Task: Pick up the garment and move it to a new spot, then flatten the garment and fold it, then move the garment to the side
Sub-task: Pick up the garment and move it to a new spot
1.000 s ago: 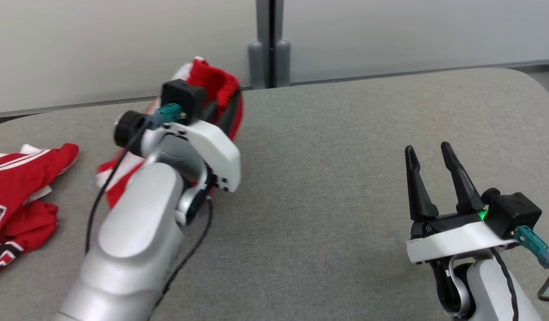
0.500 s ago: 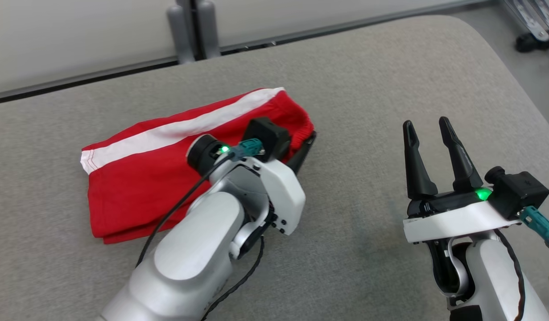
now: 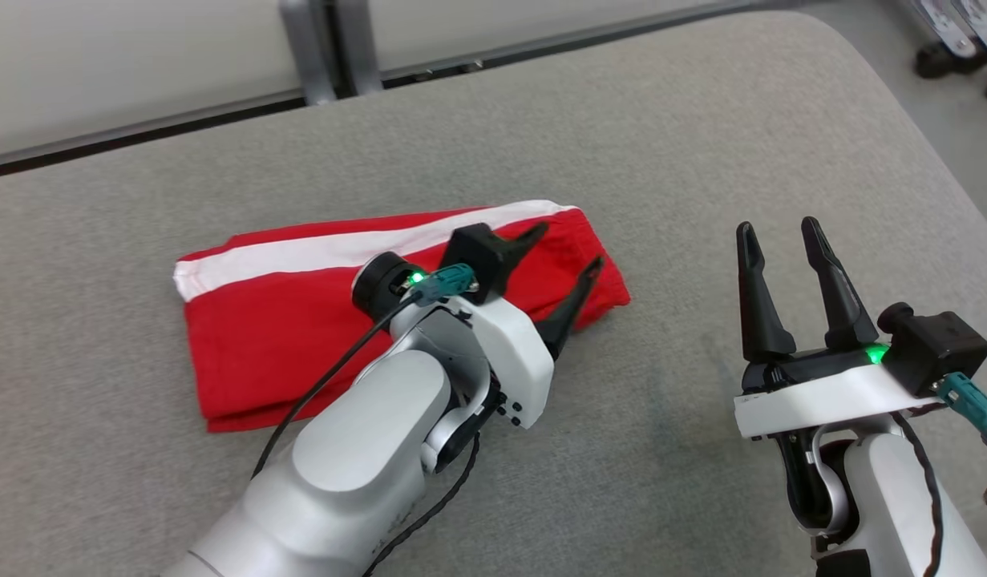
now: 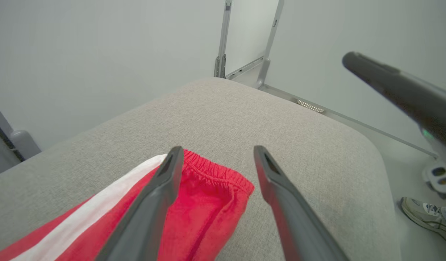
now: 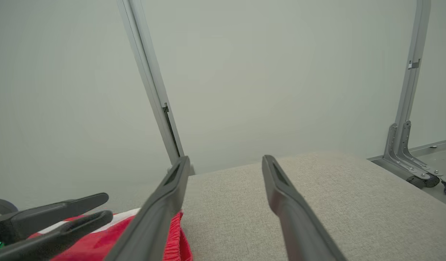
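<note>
The garment is red with a white stripe and lies folded flat on the grey padded table. My left gripper hovers open over the garment's right, elastic-hemmed end, with nothing between its fingers. In the left wrist view the left gripper straddles that hem of the garment. My right gripper stands open and empty to the right of the cloth, over bare table. The right wrist view has the right gripper above the table, with the garment and left gripper at lower left.
Grey frame posts stand behind the table's far edge. A wheeled stand sits on the floor past the rounded right corner. A person's shoe rests on the floor beside the table. Bare table stretches right of the garment.
The head camera turned right, so the view shifted. My left gripper carried the garment over, laid it flat and opened, letting go of its right end. The right arm moved a little.
</note>
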You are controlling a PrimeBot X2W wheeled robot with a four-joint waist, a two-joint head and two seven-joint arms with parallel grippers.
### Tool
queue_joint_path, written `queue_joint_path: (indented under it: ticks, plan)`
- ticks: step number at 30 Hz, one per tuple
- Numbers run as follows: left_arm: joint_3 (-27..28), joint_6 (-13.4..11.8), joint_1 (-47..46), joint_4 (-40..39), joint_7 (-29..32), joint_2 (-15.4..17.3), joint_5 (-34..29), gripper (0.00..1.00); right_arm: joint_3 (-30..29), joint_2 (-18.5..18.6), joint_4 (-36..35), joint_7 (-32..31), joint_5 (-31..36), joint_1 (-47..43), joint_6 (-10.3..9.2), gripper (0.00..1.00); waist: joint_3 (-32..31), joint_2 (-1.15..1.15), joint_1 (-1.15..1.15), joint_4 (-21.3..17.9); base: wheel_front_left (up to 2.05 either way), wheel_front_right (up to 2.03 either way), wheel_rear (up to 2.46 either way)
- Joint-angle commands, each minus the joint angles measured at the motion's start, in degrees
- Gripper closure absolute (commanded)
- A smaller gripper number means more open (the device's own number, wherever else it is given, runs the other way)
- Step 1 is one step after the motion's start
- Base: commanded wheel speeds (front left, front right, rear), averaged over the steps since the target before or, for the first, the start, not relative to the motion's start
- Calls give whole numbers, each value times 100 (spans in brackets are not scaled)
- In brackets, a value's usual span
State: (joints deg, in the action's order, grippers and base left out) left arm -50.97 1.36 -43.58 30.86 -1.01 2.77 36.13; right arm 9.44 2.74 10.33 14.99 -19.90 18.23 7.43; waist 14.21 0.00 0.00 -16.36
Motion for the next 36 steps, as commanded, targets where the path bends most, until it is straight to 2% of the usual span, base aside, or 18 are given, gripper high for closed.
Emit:
queue_joint_path:
  ticks: [1, 6, 9, 14, 15, 16, 21, 24, 28, 36]
  plan:
    - [102, -54, 105, 10, -194, 57, 66, 0, -35, 31, 45, 29, 97, -65, 11, 0, -274, 0, 0, 297, 0, 0, 0]
    - [371, -231, 287, -103, -618, 323, 118, 0, -93, 42, 131, 29, 231, -167, 11, 0, -578, 0, 0, 633, 0, 0, 0]
    - [596, -418, 507, -280, -853, 607, 170, 0, -131, 103, 182, 29, 268, -258, 11, 0, -759, 0, 0, 844, 0, 0, 0]
    - [1071, -766, 1049, -842, -1148, 1250, 297, 0, -228, 159, 200, 29, 248, -385, 11, 0, -920, 0, 0, 1063, 0, 0, 0]
    - [1284, -902, 1370, -1163, -1252, 1534, 331, 0, -254, 169, 203, 29, 216, -455, 11, 0, -961, 0, 0, 1096, 0, 0, 0]
    - [1383, -992, 1551, -1330, -1287, 1667, 328, 0, -275, 167, 215, 29, 173, -500, 11, 0, -977, 0, 0, 1114, 0, 0, 0]
    - [1830, -1409, 2466, -2201, -1387, 2096, 377, 0, -374, 204, 169, 29, 114, -691, 11, 0, -1022, 0, 0, 1156, 0, 0, 0]
    - [2073, -1640, 3000, -2638, -1414, 2146, 345, 0, -481, 219, 137, 29, 133, -797, 11, 0, -1045, 0, 0, 1159, 0, 0, 0]
    - [2469, -1713, 3594, -3162, -1422, 2026, 167, 0, -515, 256, 141, 29, 154, -910, 11, 0, -1081, 0, 0, 1157, 0, 0, 0]
    - [2823, -1551, 4190, -3317, -1425, 1787, -71, 0, -539, 284, 216, 29, 146, -938, 11, 0, -1172, 0, 0, 1162, 0, 0, 0]
